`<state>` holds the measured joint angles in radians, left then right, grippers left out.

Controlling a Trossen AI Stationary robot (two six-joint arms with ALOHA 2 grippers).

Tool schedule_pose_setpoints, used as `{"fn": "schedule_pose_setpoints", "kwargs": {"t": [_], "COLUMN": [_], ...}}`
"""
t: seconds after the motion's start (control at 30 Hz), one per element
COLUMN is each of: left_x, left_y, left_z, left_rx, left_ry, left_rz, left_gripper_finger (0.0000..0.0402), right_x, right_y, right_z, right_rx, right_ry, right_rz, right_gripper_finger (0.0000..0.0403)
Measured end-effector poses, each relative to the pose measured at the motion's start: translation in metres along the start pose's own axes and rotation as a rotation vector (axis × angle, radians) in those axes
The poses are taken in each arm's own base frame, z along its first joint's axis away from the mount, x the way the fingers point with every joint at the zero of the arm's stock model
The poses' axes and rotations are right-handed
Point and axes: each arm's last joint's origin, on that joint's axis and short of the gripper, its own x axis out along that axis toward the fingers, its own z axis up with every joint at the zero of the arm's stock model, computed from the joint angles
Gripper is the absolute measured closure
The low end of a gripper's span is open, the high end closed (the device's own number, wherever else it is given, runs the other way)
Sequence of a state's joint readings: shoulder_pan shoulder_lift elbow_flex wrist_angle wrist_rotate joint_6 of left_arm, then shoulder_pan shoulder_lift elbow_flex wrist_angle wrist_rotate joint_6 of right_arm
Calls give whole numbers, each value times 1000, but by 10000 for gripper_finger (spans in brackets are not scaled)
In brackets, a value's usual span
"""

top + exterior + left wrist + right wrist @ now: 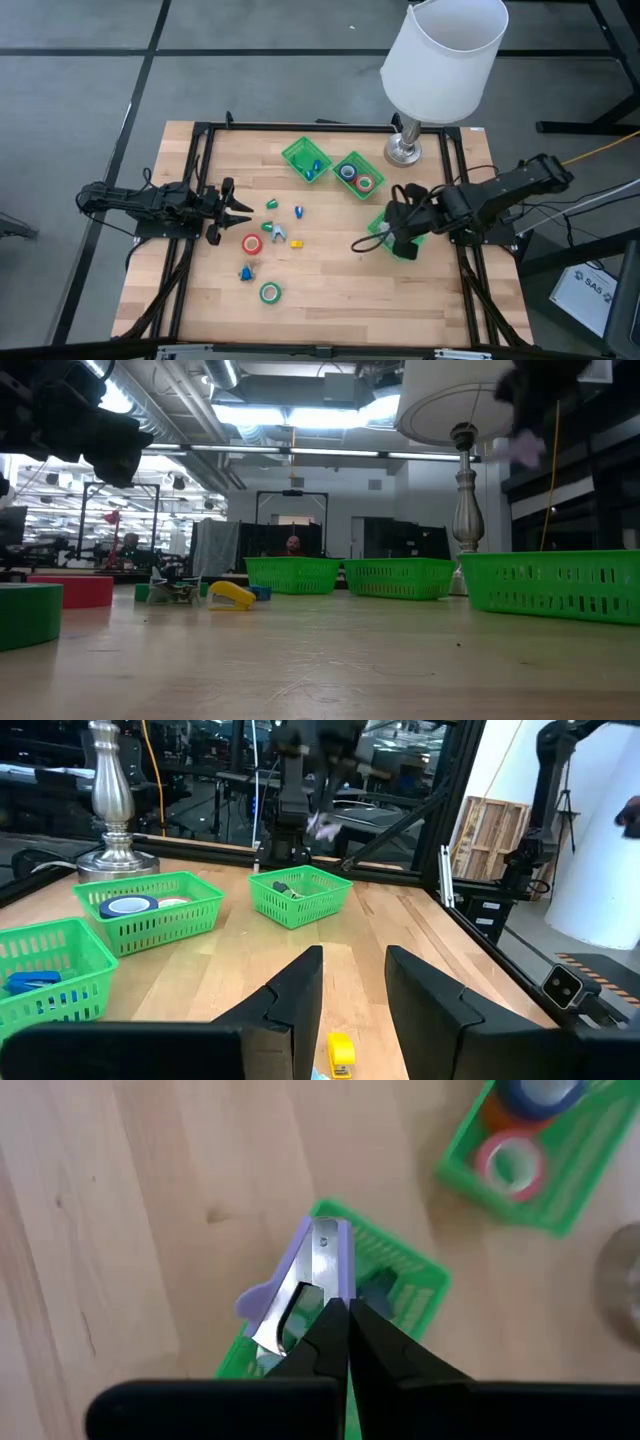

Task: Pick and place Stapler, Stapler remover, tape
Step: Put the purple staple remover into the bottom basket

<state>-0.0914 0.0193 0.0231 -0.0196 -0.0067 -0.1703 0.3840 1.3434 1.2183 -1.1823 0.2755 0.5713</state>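
Three green plastic mesh trays stand on the pale wooden slatted table [330,290]. The rear tray [306,160] holds small blue items; the middle tray [359,175] holds blue and red-pink ring-shaped tape rolls [356,177]; the near-right tray [395,236] sits under the right arm.

Right gripper [345,1318]: fingers pressed together on the lilac-and-chrome staple remover [305,1285], held above the near-right tray (metal claws pointing away from the wrist).

Left gripper [352,1010]: at the table's left side, fingers parted with nothing between them, aimed toward the loose items.

Loose on the table, between the arms:
- red tape roll with white core [252,243], nearest the left gripper
- green tape roll with white core [270,292], toward the front edge
- small yellow stapler [341,1053], just ahead of the left fingers
- grey-and-green staple remover [276,231]
- several small green and blue pieces (too small to tell apart)

White-shaded lamp on a silver metal base [404,150]: rear right, beside the middle tray.
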Motion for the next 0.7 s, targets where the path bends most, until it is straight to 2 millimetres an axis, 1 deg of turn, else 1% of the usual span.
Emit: {"fn": "schedule_pose_setpoints", "kwargs": {"t": [0.17, 0.27, 0.37, 0.5, 0.7], "left_x": [0, 0, 0, 0, 0], "left_y": [0, 0, 0, 0, 0], "left_z": [0, 0, 0, 0, 0], "left_rx": [0, 0, 0, 0, 0], "left_ry": [0, 0, 0, 0, 0], "left_rz": [0, 0, 0, 0, 0], "left_gripper_finger": [295, 295, 295, 295, 295], "right_x": [35, 56, 71, 80, 81], "right_y": [-6, -9, -13, -15, -16], "right_z": [-31, -49, -64, -74, -72], "right_rx": [59, 85, 103, 99, 77], "right_ry": [28, 98, 174, 232, 225], "right_rz": [62, 52, 31, 39, 48], "right_gripper_finger": [398, 392, 390, 388, 387]}}
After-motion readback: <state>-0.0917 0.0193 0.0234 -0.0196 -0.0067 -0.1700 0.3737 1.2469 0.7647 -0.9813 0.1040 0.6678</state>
